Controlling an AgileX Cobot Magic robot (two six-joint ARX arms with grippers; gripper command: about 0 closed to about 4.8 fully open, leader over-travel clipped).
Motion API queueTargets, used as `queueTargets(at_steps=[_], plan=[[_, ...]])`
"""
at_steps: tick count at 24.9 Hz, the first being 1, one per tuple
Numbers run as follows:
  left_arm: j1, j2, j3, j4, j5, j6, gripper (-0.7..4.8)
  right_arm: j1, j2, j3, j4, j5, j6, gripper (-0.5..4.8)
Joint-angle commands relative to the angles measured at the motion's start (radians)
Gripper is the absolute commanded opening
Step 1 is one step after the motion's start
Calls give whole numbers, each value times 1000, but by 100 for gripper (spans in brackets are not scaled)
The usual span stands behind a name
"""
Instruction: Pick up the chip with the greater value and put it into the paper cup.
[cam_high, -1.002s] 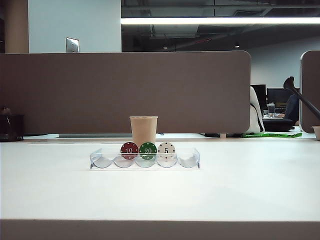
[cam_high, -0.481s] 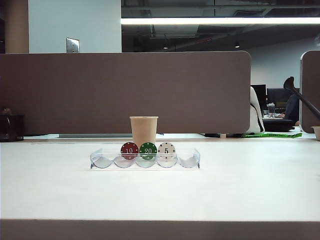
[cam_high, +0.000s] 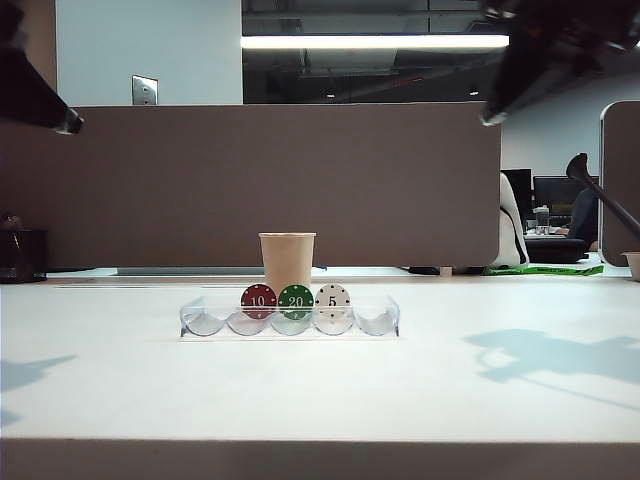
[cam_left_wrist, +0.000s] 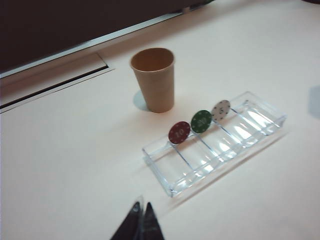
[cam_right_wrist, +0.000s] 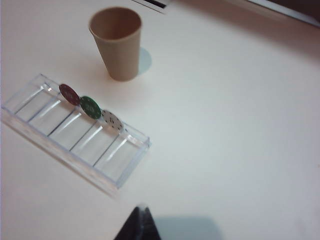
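A green "20" chip (cam_high: 296, 301) stands on edge in a clear plastic tray (cam_high: 195, 322), between a red "10" chip (cam_high: 259, 300) and a white "5" chip (cam_high: 333, 299). The tan paper cup (cam_high: 287, 262) stands upright just behind the tray. My left gripper (cam_high: 68, 124) hangs high at the upper left, my right gripper (cam_high: 490, 116) high at the upper right. Both are shut and hold nothing. From the left wrist I see the green chip (cam_left_wrist: 201, 121), the cup (cam_left_wrist: 155, 79) and my shut left gripper (cam_left_wrist: 141, 206). The right wrist shows the green chip (cam_right_wrist: 90, 107), the cup (cam_right_wrist: 117, 42) and my shut right gripper (cam_right_wrist: 142, 208).
A brown partition wall (cam_high: 250, 185) runs behind the white table (cam_high: 320, 390). A dark slot (cam_left_wrist: 50, 87) lies in the table behind the cup. Arm shadows fall on the table at the left and right.
Both arms have come into the exterior view, at the top corners, and their shadows now lie on the table. The chips, tray and cup have not moved.
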Motion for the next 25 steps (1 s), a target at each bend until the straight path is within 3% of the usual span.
queueTargets(at_steps=[1, 6, 11, 20, 25], plan=[[-2, 40, 7, 48, 2, -4, -5, 37, 40, 40, 30, 32, -3, -5], [-2, 46, 26, 55, 38, -29, -5, 48, 128, 125, 40, 42, -2, -5], [-2, 46, 32, 114, 47, -30, -5, 48, 200, 164, 163, 29, 3, -5], [-2, 48, 31, 117, 50, -30, -5, 48, 200, 163, 165, -13, 2, -6], [-2, 119, 33, 210, 115, -22, -5, 48, 213, 164, 152, -40, 3, -5]])
